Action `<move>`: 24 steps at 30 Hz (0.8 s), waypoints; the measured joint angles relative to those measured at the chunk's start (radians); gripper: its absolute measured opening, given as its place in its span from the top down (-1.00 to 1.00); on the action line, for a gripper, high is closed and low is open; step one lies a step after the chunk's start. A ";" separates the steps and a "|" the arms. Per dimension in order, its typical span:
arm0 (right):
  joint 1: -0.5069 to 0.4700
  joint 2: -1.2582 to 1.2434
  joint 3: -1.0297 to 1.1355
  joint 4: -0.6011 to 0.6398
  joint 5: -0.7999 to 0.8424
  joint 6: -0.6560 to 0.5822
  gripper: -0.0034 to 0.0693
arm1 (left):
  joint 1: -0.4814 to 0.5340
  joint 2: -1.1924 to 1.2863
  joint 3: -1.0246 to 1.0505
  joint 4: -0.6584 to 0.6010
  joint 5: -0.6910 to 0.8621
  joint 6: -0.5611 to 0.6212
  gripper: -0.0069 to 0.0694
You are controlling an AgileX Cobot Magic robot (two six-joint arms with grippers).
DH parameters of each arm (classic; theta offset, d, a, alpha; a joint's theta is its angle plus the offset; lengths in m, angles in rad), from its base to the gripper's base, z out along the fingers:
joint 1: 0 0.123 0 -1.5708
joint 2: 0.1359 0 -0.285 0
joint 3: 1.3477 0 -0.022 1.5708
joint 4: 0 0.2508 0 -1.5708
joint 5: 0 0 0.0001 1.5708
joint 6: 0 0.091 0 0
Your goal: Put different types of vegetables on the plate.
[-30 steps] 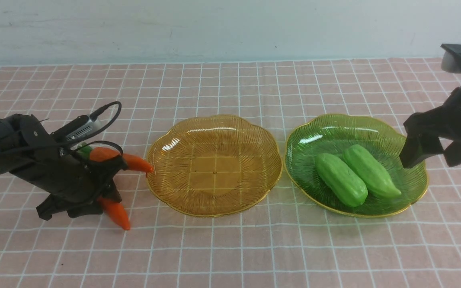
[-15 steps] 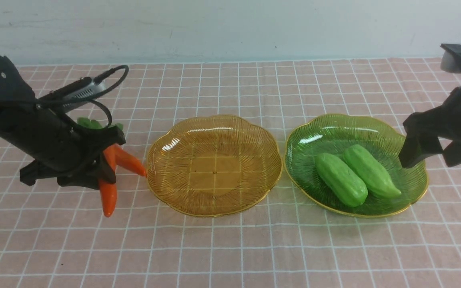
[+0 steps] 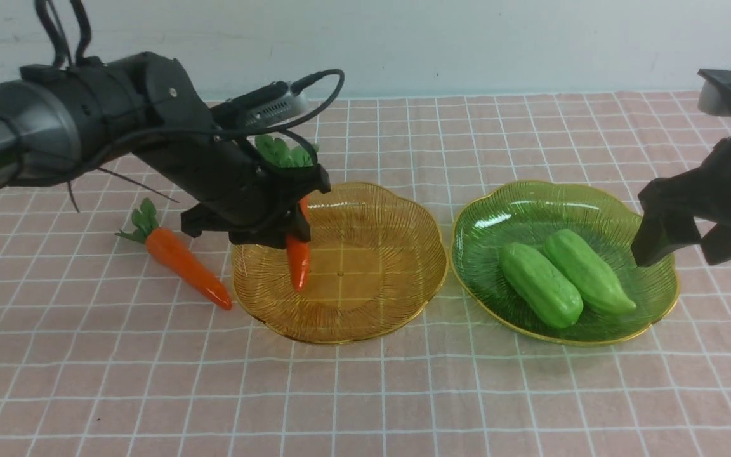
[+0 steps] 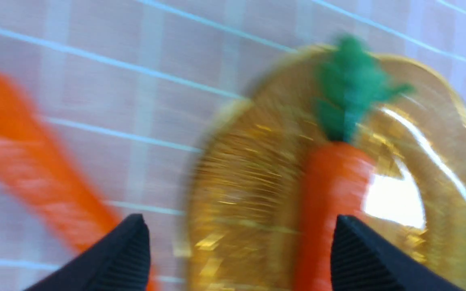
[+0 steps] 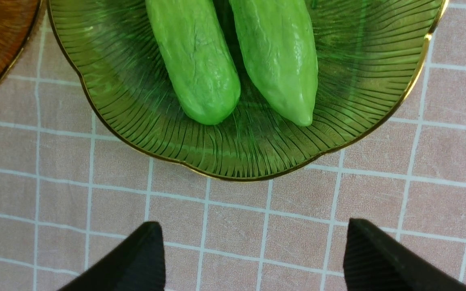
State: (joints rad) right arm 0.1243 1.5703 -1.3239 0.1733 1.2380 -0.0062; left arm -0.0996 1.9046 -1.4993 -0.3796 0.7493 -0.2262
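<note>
My left gripper (image 3: 257, 231) hangs over the left half of the amber plate (image 3: 403, 298), jaws wide apart. One orange carrot (image 3: 299, 260) with a green top hangs tip-down under it. In the blurred left wrist view this carrot (image 4: 330, 202) touches only one finger of the left gripper (image 4: 239, 226). The other carrot (image 3: 181, 260) lies on the cloth left of the plate. Two light-green gourds (image 3: 540, 285) (image 3: 587, 273) lie side by side in the green plate (image 3: 657, 298). My right gripper (image 3: 683, 254) stands open and empty over the cloth by that plate.
The pink checked cloth (image 3: 365, 393) covers the table up to a pale wall. The two plates almost touch. The right wrist view shows the gourds (image 5: 194, 60) (image 5: 277, 56) in the green plate (image 5: 136, 101) beyond the open right gripper (image 5: 253, 230).
My left arm has risen and swung right, from the cloth to over the amber plate, carrying one carrot, and its jaws have opened. The second carrot stays on the cloth. The right arm is still.
</note>
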 joint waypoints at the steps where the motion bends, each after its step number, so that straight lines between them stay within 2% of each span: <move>1: 0.000 0.000 0.000 0.000 0.000 0.000 -0.57 | 0.029 -0.002 0.000 0.010 0.016 -0.007 -0.61; 8: 0.000 0.000 0.000 0.000 0.000 0.000 -0.57 | 0.130 0.026 0.002 0.044 0.078 -0.066 -0.61; 24: 0.000 0.000 0.000 0.016 0.000 -0.001 -0.57 | 0.138 0.162 0.002 0.038 0.037 -0.078 -0.61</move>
State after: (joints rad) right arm 0.1243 1.5703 -1.3239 0.1897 1.2380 -0.0071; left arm 0.0386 2.0665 -1.4970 -0.3418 0.7858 -0.3046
